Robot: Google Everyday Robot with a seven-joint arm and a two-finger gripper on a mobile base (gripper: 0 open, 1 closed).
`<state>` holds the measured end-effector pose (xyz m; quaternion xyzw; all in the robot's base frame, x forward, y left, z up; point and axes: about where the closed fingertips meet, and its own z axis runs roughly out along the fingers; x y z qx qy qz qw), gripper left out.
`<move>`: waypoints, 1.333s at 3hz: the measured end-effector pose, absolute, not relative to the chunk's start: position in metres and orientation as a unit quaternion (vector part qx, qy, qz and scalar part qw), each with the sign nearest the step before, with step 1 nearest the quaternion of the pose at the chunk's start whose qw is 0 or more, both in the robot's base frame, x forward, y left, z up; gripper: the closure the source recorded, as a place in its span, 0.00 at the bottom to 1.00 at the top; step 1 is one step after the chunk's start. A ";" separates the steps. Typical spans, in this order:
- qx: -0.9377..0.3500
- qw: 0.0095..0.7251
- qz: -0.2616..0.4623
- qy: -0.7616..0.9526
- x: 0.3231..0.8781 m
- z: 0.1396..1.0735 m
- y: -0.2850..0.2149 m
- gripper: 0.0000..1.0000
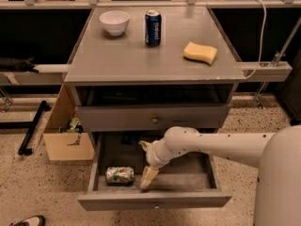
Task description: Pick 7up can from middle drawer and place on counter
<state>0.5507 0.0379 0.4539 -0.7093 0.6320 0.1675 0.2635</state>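
Gripper [148,178] down in the pulled-out drawer [155,200], tip aimed at the tray floor near the front. Open or closed? Open. Just left of it, not touching: 7up can [119,174], on its side in the tray. Up on the counter [141,55]: white bowl [115,22] back left, Pepsi can [153,28] upright beside it, yellow sponge [200,52] off to the right. Cardboard box [66,135] on the ground, left of the cabinet.

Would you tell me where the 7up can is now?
In the camera view, the 7up can lies on its side at the left of the open middle drawer, just left of the claw.
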 end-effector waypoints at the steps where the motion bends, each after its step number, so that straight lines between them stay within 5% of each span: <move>1: -0.706 0.262 0.175 0.635 0.552 0.447 0.042 0.00; 4: -0.656 0.320 0.198 0.654 0.575 0.432 0.088 0.00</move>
